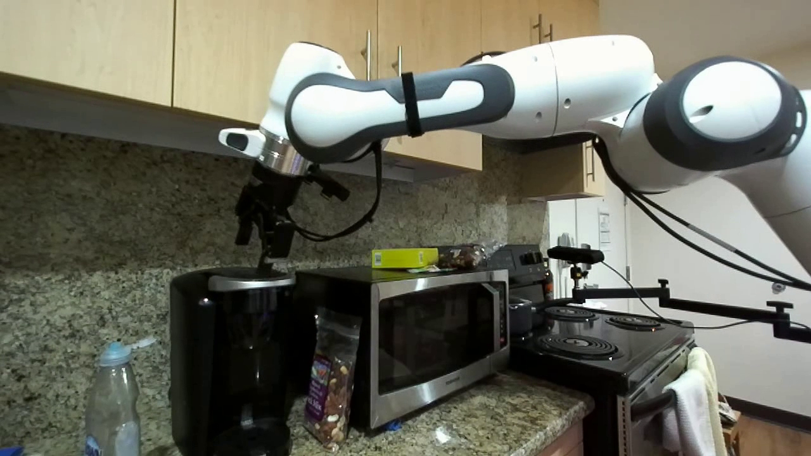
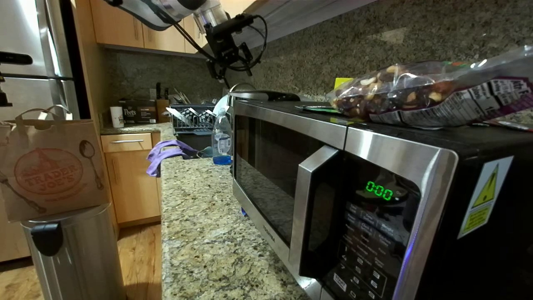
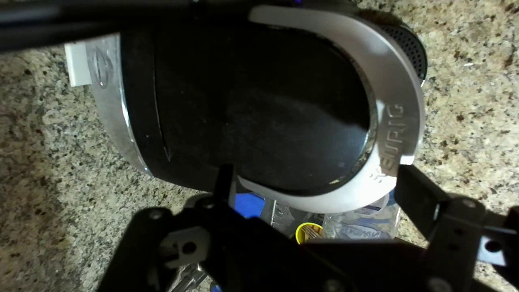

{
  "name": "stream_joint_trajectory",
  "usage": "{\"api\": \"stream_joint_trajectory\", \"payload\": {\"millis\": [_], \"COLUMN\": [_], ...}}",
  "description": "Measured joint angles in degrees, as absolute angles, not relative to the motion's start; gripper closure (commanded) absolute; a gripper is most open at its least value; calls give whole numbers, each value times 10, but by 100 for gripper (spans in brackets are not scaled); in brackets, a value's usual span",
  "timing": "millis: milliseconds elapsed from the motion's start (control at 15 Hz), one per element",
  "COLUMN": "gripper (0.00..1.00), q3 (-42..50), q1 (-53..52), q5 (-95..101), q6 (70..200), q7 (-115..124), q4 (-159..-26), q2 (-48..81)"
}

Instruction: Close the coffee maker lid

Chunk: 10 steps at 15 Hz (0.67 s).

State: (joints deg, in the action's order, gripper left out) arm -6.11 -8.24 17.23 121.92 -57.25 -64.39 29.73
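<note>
Black 2-fingered gripper [image 3: 316, 172] is at the top of the machine, fingers spread wide, with nothing held between them; in the wrist view 1 fingertip [image 3: 409, 182] overlaps the smooth silver-coloured rim [image 3: 393, 89] by its raised lettering [image 3: 392, 138], but contact cannot be confirmed. Tall, boxy, glossy black coffee maker [image 1: 196, 354] stands upright on the speckled granite counter [image 1: 507, 411], just beside the stainless steel, black-doored microwave [image 1: 418, 342]. Its rounded black plastic lid [image 3: 279, 105] lies down across the machine's top, the rim about level in an exterior view, no raised gap evident. Assessment: closing appears complete or very nearly so. Outstanding: latch engagement is not verifiable from these views, so 1 further downward press may be called for; withdrawal of the white, jointed arm [image 1: 551, 88] is not yet done.
</note>
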Motion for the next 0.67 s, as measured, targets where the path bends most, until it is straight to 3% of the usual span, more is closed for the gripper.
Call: {"api": "stream_joint_trajectory", "payload": {"millis": [667], "gripper": [0], "q3": [-47], "q1": [-84], "q5": [175], "q6": [1212], "q7": [-572], "q4": [-632], "q2": [299]}}
